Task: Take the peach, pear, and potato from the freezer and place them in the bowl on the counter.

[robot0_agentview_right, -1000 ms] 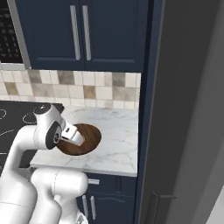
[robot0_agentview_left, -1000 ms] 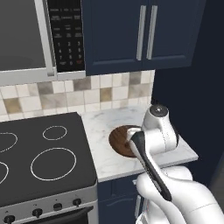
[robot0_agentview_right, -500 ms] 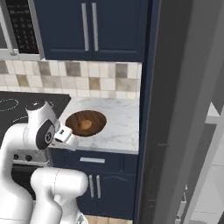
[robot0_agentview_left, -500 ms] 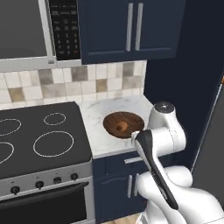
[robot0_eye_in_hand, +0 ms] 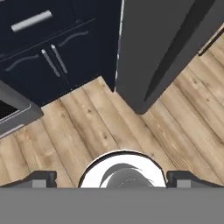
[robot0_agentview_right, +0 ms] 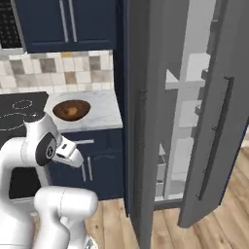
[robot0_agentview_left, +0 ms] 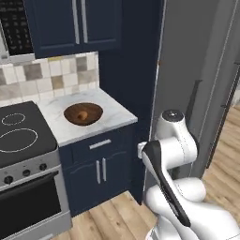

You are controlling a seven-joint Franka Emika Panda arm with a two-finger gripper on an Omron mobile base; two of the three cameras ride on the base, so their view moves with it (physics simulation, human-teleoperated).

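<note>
the bowl at centre left on the counter holds one small orange-brown item, maybe the peach; freezer open at right, no more fruit in sight, my jaws' spread i cannot tell

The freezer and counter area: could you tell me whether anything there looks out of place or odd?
Nothing is spilled or damaged. The freezer door stands open, showing white shelves, and the bowl sits upright on the counter with one small orange-brown item inside.

You have the bowl on the counter, stove to its left, freezer to its right, door ajar
</note>
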